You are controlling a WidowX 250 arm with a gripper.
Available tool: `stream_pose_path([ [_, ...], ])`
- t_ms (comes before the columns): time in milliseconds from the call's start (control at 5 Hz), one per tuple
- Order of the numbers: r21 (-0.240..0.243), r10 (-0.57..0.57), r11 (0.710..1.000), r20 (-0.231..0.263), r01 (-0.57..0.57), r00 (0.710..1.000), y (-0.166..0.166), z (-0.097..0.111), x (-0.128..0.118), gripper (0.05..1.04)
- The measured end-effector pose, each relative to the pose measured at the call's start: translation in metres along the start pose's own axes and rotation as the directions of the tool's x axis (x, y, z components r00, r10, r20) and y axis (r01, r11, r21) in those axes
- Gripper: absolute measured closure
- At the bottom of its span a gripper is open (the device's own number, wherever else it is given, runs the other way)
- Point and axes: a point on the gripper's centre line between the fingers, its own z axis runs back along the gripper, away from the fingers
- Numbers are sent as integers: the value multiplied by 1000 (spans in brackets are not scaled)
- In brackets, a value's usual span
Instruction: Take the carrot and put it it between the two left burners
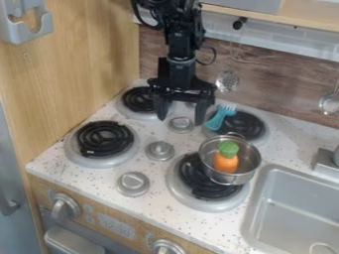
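- Carrot [226, 162]: right of centre in the frame, inside the metal pot [252, 171], green end toward the top of the frame; probably propped by the pot wall, so it'd stay put until lifted.
- Pot: sits on the lower-right burner [195, 173], overlapping its upper-right part; open top, so a grasp from above looks like the sensible way in.
- Gripper [180, 121]: upper centre, pointing down, fingers spread, nothing held. Wide spread suits a pick; it's up and left of the carrot, so it likely needs to shift right and toward the lower frame first.
- Target: strip of counter [53, 166] left of centre, between the upper-left burner [138, 99] and the lower-left burner [104, 139]. Narrow, so carrot could end up resting on a burner edge; place gently.
- Knob [159, 150], near frame centre, lies between pot and target; carry the carrot high enough to clear it.
- Turquoise utensil [218, 119]: on the upper-right burner [248, 124], tines toward upper right; not needed, but close to the gripper, avoid knocking it.
- Sink [291, 208]: lower right, not needed.
- Stage: pick not made, carrot still to be moved. Main risk: fingers catching the pot rim.
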Motion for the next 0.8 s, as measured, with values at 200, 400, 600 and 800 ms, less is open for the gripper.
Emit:
stream_pose_path([
  [200,4,-2,1000,-43,2,999,0,-14,-9,83],
  [400,-14,-76,997,-59,75,995,-21,-23,-23,83],
  [600,-23,-154,988,-59,152,986,-50,-26,-34,83],
  [800,-26,-173,985,-57,172,983,-60,-26,-37,83],
])
